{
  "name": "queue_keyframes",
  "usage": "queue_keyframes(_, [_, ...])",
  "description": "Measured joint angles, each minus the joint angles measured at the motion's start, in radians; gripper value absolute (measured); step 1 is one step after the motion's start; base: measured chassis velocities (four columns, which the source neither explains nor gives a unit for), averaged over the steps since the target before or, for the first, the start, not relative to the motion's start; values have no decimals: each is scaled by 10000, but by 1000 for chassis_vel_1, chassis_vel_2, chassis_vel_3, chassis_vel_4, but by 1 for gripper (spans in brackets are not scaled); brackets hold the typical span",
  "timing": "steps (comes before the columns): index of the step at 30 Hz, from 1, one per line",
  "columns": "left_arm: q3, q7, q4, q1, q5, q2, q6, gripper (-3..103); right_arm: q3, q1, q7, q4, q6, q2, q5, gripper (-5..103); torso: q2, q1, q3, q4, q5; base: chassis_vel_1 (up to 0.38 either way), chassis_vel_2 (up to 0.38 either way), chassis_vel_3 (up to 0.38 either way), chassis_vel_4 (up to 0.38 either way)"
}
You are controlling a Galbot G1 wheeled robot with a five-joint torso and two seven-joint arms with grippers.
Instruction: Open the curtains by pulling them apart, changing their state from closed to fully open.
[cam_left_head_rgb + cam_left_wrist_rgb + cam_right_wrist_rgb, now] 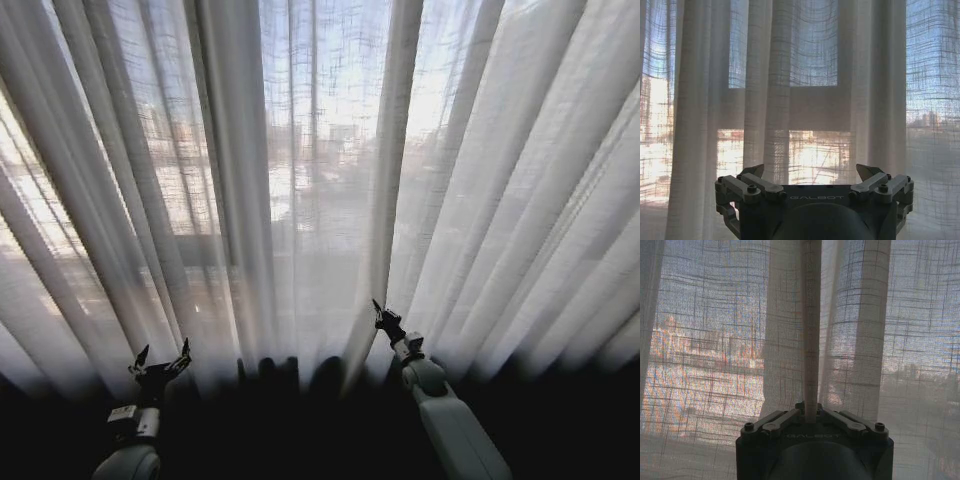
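The curtains (pixel 320 180) hang shut across the whole window, sheer white and pleated. My right gripper (pixel 381 315) is at the bottom right of centre, shut on a narrow fold of the curtains (pixel 811 340) that runs straight up from between its fingers. My left gripper (pixel 160 358) sits low at the left, open, its fingertips (pixel 754 171) spread wide just in front of the curtains (pixel 780 100) with no fabric between them.
Behind the fabric a dark window frame bar (pixel 815 106) shows through, with buildings outside. The floor along the curtain hem (pixel 300 375) is dark.
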Motion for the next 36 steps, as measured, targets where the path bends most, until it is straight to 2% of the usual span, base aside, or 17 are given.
queue_keyframes(36, [0, 0, 1, 0, 0, 0, 0, 100, 253, -235, -367, 63, 79, -54, 93, 0, 1, -1, -1, 1, -4, -352, -359, 352, 353])
